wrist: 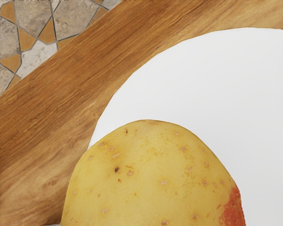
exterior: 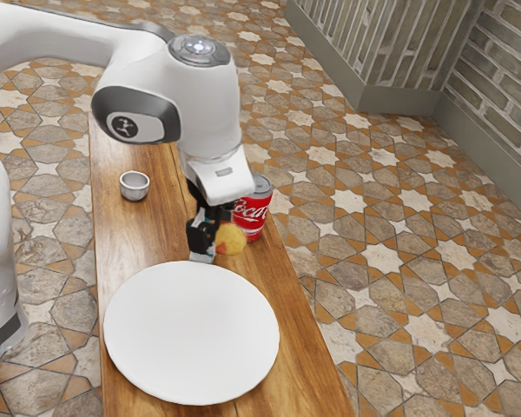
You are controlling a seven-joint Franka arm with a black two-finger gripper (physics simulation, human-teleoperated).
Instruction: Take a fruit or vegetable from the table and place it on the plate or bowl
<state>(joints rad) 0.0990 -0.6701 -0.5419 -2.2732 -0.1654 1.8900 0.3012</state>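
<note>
1. Patterned tile floor (exterior: 373, 217) and brick walls surrounded a wooden table (exterior: 122, 234).
2. The pincer (exterior: 215, 241) was clenched on a yellow fruit (exterior: 232, 240) with a red patch. The fruit hid the far finger, so grip depth was a judgement.
3. The fruit (wrist: 151, 179) hung beneath the pincer, by the far rim of the white plate (exterior: 191, 334).
4. Risk: releasing here could drop the fruit on the rim (wrist: 132, 94), where it might roll onto the wood. A move further over the plate seemed needed.
5. Risk: the round fruit might slip from an off-centre hold.
6. Risk: a red soda can (exterior: 254, 211) stood just beside the pincer, opposite the plate. A backward swing could topple it.
7. A small bowl (exterior: 135, 184) stood well apart from the pincer, at low risk.
</note>
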